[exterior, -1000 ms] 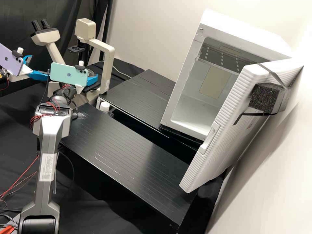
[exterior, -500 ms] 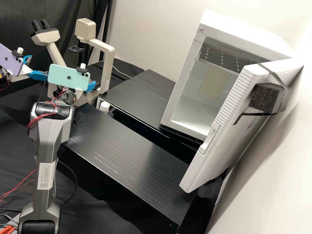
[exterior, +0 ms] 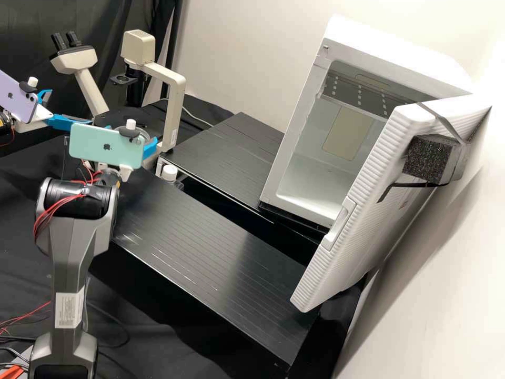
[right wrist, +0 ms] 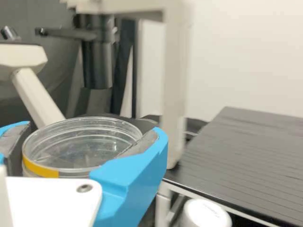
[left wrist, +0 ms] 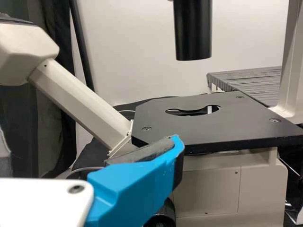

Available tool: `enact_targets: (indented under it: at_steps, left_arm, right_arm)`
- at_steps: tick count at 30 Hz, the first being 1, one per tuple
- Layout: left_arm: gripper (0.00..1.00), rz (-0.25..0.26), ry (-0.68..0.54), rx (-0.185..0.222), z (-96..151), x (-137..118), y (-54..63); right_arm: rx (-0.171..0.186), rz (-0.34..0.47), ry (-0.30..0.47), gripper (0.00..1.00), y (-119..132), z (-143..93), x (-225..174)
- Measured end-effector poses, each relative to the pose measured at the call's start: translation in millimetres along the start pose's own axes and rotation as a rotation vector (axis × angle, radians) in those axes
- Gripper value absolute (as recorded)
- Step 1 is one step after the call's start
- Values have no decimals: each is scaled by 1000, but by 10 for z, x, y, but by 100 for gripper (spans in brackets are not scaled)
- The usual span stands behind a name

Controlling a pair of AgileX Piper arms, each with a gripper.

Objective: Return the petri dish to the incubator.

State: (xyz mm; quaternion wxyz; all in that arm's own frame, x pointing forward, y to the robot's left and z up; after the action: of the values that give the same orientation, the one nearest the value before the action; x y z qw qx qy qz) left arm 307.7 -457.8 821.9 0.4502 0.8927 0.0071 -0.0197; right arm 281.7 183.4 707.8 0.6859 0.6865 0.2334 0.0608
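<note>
Blue-fingered, my right gripper (right wrist: 92, 129) backed from the microscope (exterior: 174, 110), petri dish (right wrist: 83, 147) pinched; carry to incubator (exterior: 389, 55) likely begun.

No words or numbers legible. Only signs that read are fruit-shaped logos: one (exterior: 107, 147) mid-back on the green phone (exterior: 84, 138), another (exterior: 10, 96) on the back of the purple phone (exterior: 22, 108), at the high view's edge. White label (exterior: 69, 310) on the right arm (exterior: 71, 263), between its joints, near the link's edge: rows of tiny print, too small to read. Faint marks on top of the white cap (right wrist: 204, 215), too blurred to read.
</note>
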Motion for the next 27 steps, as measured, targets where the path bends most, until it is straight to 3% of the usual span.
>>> enact_targets:
  at_steps: [5,10,13,27]
  left_arm:
    - [100,0,0,0,0,0,0]
    - [100,0,0,0,0,0,0]
    - [100,0,0,0,0,0,0]
    - [100,0,0,0,0,0,0]
  right_arm:
    - [6,87,-13,0,292,171,-418]
    - [74,261,-66,0,742,412,-774]
    - [96,331,-103,0,898,543,-884]
    - [61,549,-378,0,1394,1240,-1154]
